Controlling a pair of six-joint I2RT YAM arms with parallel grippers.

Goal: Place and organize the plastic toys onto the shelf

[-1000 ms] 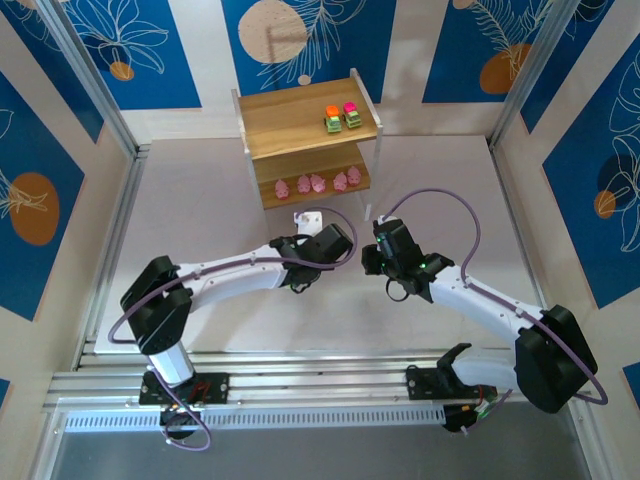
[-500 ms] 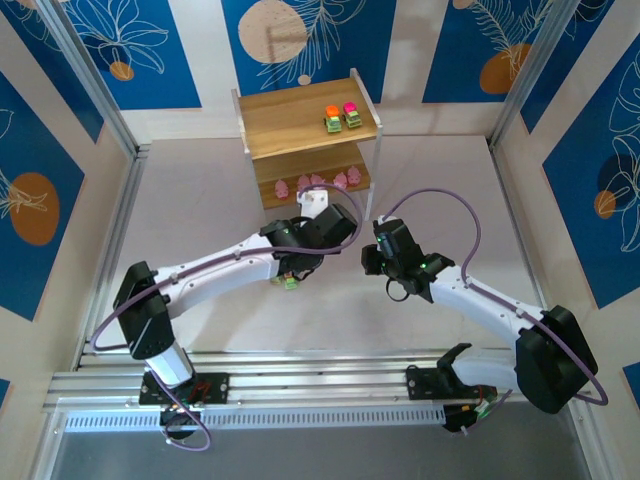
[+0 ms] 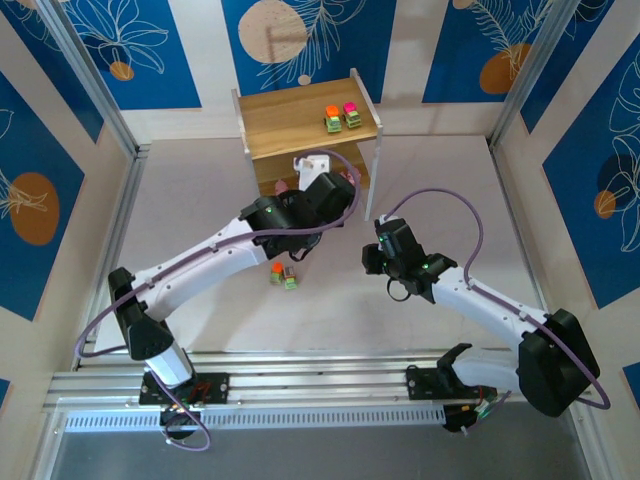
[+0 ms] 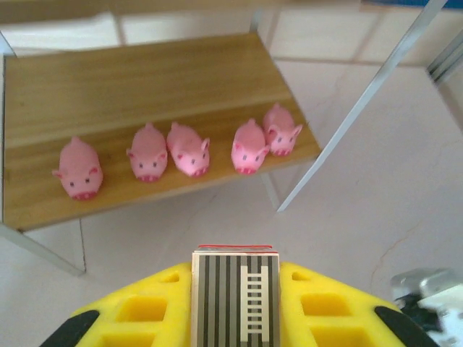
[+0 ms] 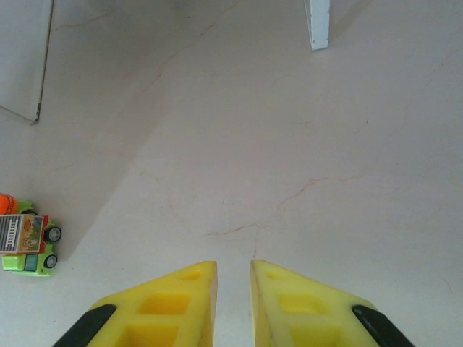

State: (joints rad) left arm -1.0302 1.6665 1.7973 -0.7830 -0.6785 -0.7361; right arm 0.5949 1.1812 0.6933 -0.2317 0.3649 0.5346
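**Shelf** (image 3: 290,112): two wooden boards on thin white legs, at the far end of the table (image 3: 190,200).

**Top board of the shelf:** orange-topped truck (image 3: 331,120) and pink-topped truck (image 3: 351,115). They stand side by side, close together, near the shelf's right edge.

**Lower board of the shelf:** five pink pigs (image 4: 188,148) in a row along the front edge, snouts facing out. The second and third press close together, as do the two at the right end. The leftmost stands a little apart.

**On the table in front of the shelf:** two loose trucks (image 3: 283,276) with green bases, one with orange on top. They sit close to each other and well apart from the shelf.

**Left gripper** (image 4: 234,269): just in front of the lower board and above its level. It is clamped on a striped toy (image 4: 234,311), which has a black-and-white striped face with a ladder pattern and a red far edge. A yellow finger sits against each side of it.

**Right gripper** (image 5: 233,271): in front of the shelf's right side, low over the table, pointing toward a white leg (image 5: 316,25) of the shelf. Its fingers are drawn together with only a thin slit between them, and nothing is held.
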